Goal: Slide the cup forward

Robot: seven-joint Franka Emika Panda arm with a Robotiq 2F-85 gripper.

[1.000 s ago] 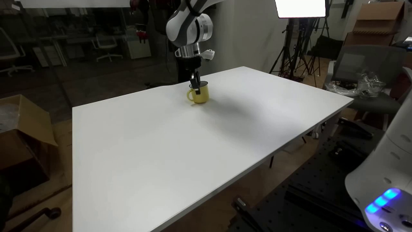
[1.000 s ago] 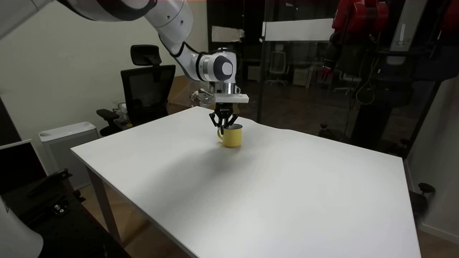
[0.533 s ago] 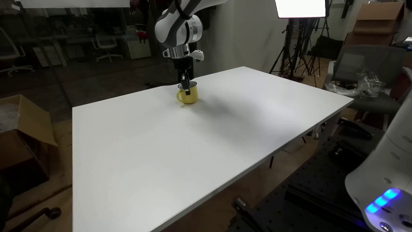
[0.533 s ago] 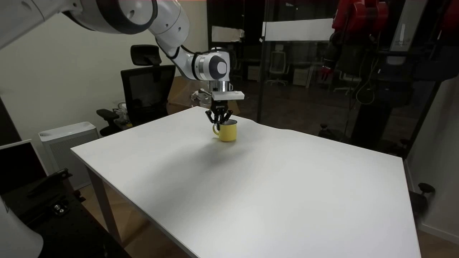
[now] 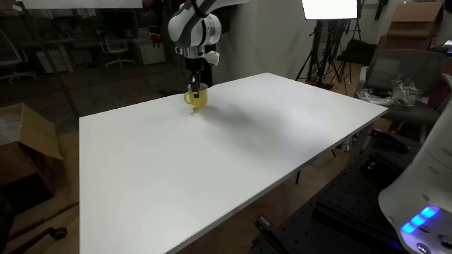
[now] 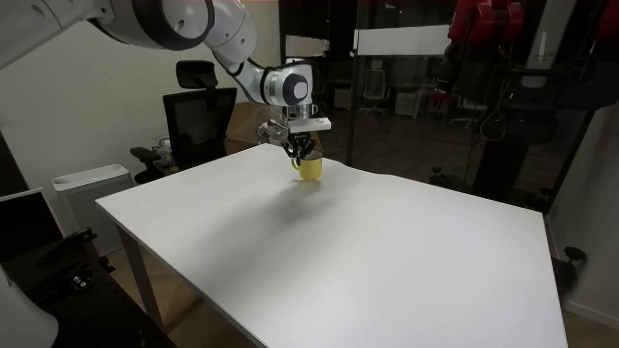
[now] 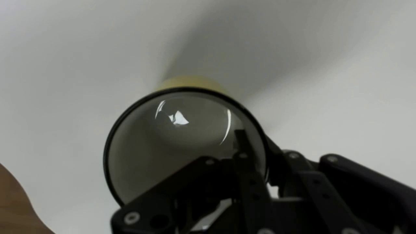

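The yellow mug (image 5: 202, 100) is upright near the far edge of the white table (image 5: 159, 169). It also shows in an exterior view (image 6: 312, 169) and from above in the wrist view (image 7: 175, 139), with a dark rim and grey inside. My gripper (image 5: 196, 94) points down at the mug's handle side. In the wrist view the gripper (image 7: 256, 139) has one finger inside the mug and one outside, shut on its wall. The mug appears slightly above the table, with its shadow apart from its base. Part of the near rim is hidden by the fingers.
The table's far edge lies close behind the mug, and brown floor (image 7: 14, 208) shows past it in the wrist view. A dark glass wall stands beyond. A black office chair (image 6: 200, 125) and an open cardboard box (image 5: 31, 148) stand off the table.
My gripper and the mug have moved together toward the table's far edge, leftward in an exterior view. In the last half second the mug has risen slightly off the table.
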